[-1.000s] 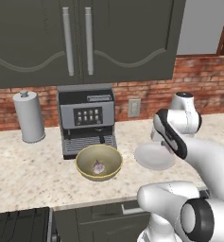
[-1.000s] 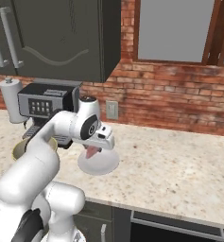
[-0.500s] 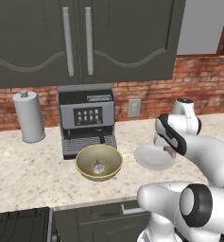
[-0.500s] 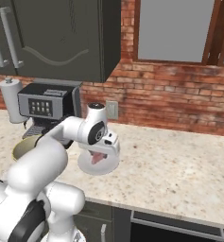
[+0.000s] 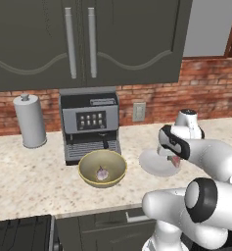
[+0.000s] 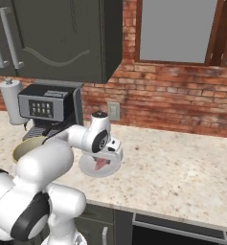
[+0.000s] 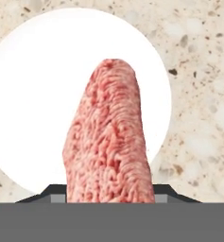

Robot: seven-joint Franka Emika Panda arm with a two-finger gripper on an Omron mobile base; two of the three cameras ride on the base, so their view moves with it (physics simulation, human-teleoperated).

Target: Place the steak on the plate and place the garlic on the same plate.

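My gripper is shut on the steak, a long pink-red slab that hangs down between the fingers. The steak hovers just over the plate, a round flat white plate on the speckled counter. In the hand view the meat points at the plate's middle. Left of the plate, the garlic, a small whitish bulb with a purple tinge, lies inside the olive-yellow bowl.
A coffee machine stands behind the bowl, and a paper towel roll is at the far left. A brick wall with an outlet backs the counter. Dark cabinets hang above. The counter stretches right of the plate.
The gripper has come down and a little to the right with the steak, now lower over the plate. Bowl and garlic have not moved.
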